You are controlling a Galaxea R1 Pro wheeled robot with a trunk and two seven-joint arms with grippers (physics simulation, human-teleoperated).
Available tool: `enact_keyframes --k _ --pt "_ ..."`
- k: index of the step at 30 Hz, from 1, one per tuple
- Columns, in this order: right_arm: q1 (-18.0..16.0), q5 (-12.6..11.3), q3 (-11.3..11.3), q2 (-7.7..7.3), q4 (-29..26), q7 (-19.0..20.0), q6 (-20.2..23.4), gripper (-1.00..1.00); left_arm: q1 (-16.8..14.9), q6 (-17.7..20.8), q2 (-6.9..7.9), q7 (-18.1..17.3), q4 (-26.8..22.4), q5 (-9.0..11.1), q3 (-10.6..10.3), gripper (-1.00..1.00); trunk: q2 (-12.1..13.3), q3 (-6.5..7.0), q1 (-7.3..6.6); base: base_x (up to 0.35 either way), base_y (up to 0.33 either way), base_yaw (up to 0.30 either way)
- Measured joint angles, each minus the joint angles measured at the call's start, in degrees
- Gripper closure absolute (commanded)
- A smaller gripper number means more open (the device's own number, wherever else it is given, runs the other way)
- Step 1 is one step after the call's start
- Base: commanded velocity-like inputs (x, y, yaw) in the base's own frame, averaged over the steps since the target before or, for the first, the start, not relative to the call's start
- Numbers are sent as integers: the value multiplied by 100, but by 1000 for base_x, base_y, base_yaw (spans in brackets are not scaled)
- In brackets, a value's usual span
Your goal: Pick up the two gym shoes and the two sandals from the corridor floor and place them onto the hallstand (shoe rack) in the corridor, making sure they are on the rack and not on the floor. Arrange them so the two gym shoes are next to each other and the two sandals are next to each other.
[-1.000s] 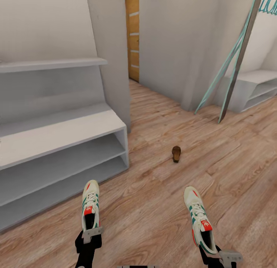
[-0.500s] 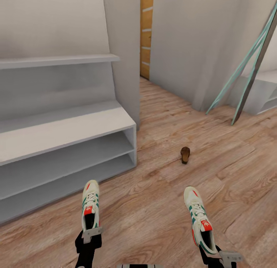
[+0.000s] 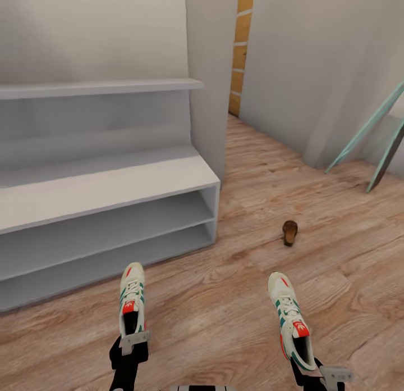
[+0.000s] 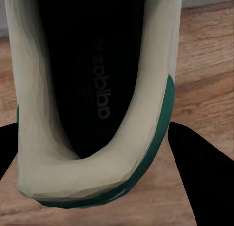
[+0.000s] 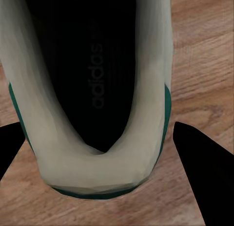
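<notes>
Two white gym shoes with teal stripes hang toe-forward above the corridor floor (image 3: pixel 224 307), one in each hand. My left gripper (image 3: pixel 133 341) is shut on the heel of the left gym shoe (image 3: pixel 132 301), whose dark insole shows in the left wrist view (image 4: pixel 92 89). My right gripper (image 3: pixel 326 374) is shut on the heel of the right gym shoe (image 3: pixel 289 318), seen close in the right wrist view (image 5: pixel 95 89). One brown sandal (image 3: pixel 289 232) lies on the floor ahead to the right. The pale grey hallstand (image 3: pixel 106 186), a bench with two open tiers, stands ahead on the left.
A grey wall corner (image 3: pixel 207 99) rises just behind the hallstand's right end, with a wooden door (image 3: pixel 241 48) down the passage. A teal-framed panel (image 3: pixel 381 138) leans against the right wall. Bare plank floor lies between me and the bench.
The whole view has swung left, so the hallstand, sandal and leaning panel sit further right in the picture. Both gym shoes stay fixed in my grippers.
</notes>
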Motion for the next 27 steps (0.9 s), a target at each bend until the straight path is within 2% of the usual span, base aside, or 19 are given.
enact_keyframes --k 5,17,27 --pt "0 2 1 0 -1 2 0 100 0 0 -4 0 1 -1 -3 100 0 11 -1 40 -44 269" --pt "1 3 0 0 -1 1 1 100 0 0 2 1 1 -1 3 100 0 17 -2 141 -204 275" --pt "0 2 0 0 1 3 0 100 0 -10 3 -1 0 29 5 100 0 17 0 23 -20 276"
